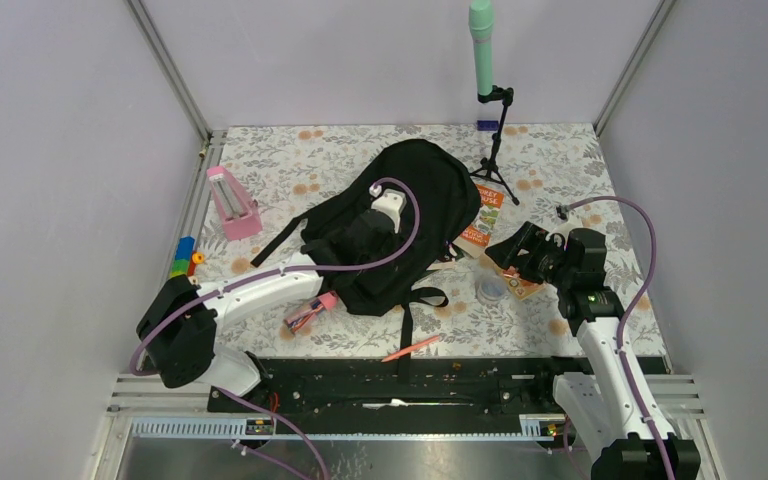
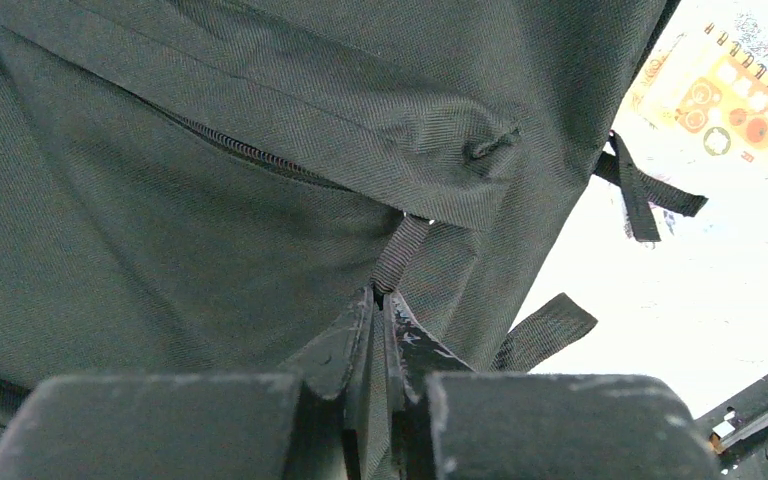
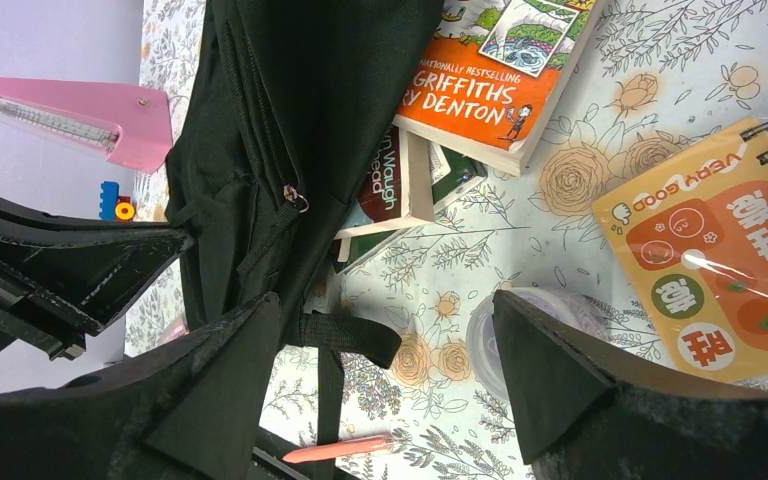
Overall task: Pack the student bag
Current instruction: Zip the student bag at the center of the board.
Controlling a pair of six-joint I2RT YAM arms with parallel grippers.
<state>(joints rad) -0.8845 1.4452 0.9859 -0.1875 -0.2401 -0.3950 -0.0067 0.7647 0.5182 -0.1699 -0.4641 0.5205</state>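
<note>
Floral cloth covers the table (image 1: 580, 160), with grey walls on three sides. We see the student bag (image 1: 430, 190) lying in the middle, its straps trailing toward the near edge. Our left gripper (image 2: 380, 300) sits over the bag's near part, fingers pressed together on a narrow fabric tab (image 2: 402, 245). It looks like a zip pull, though the close view leaves us unsure. Our right gripper (image 3: 385, 300) hangs just right of the bag, jaws spread wide and holding nothing. An orange book (image 3: 490, 80) touches the bag's right side. A clear round tub (image 1: 492, 290) and a spiral notebook (image 3: 720, 260) lie nearer.
</note>
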